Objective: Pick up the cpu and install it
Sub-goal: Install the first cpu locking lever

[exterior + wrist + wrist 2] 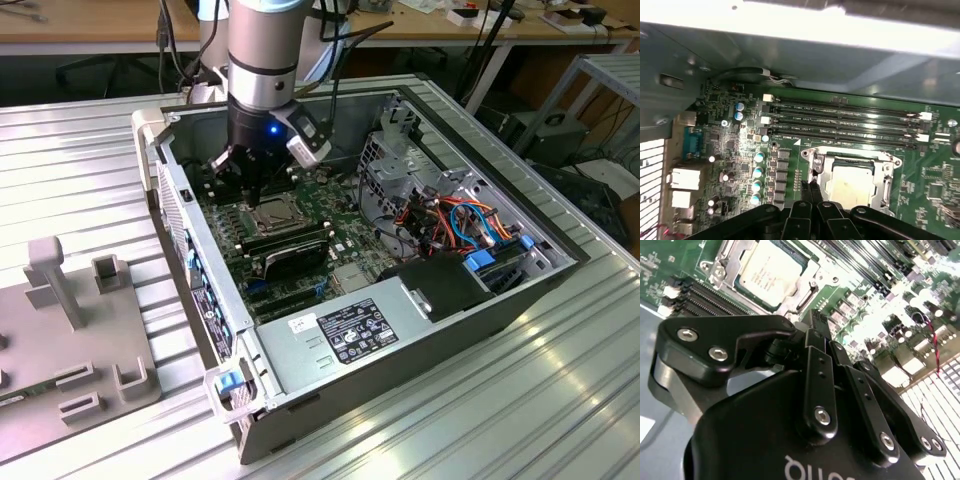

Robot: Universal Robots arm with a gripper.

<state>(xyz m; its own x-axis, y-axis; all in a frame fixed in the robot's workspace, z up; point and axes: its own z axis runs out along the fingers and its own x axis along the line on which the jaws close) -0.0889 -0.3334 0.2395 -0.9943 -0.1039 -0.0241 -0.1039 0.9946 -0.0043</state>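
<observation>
One arm reaches down into the open computer case [420,330] lying on the ribbed metal surface [90,160]. The hand [250,182] hangs just above the motherboard [330,235], fingertips [811,189] pressed together with nothing between them. The cpu [846,184] sits flat in its socket [815,165], just beside the fingertips in both wrist views. Memory slots [840,122] run alongside the socket.
</observation>
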